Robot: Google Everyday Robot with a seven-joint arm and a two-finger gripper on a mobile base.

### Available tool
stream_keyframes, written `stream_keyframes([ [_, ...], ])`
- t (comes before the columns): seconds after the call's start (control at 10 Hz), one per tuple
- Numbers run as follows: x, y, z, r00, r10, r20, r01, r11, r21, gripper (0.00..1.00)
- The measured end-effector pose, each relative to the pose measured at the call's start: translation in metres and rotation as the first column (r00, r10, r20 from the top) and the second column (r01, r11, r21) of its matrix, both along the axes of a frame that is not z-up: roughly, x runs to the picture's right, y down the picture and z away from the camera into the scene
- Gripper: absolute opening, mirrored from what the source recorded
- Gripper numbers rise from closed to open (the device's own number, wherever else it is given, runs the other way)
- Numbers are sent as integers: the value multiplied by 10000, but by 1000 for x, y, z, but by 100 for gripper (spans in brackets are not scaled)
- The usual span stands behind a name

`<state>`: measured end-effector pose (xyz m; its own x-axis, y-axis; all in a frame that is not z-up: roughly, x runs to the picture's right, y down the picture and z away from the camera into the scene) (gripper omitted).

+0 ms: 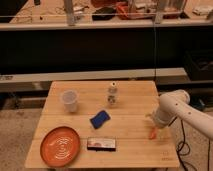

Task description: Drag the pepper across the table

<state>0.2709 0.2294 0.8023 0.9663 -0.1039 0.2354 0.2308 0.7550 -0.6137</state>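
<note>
Reaching in from the right, a white robot arm is seen bent down over the right-hand part of the table, with the gripper lowered onto the pepper. The pepper, small and orange-red, is found near the table's right edge, well apart from everything else on the planks, its upper end met by the gripper. Whether it is pinched or merely touched cannot be told, and the gripper's own state cannot be made out. Toward the back of the tabletop a pale cup is set upright at left, and a small white bottle is stood near the middle. A blue sponge-like block is laid nearer the front, between the two. A round orange plate is placed at the front left corner, with a dark flat packet just beside it on its right.
</note>
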Motion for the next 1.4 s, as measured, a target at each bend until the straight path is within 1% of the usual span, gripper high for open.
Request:
stream_keyframes([
  [1.2,10,-4,11,9994,-314,168,315,9995,-51,80],
  [1.4,15,-3,12,9994,-325,119,326,9994,-86,80],
])
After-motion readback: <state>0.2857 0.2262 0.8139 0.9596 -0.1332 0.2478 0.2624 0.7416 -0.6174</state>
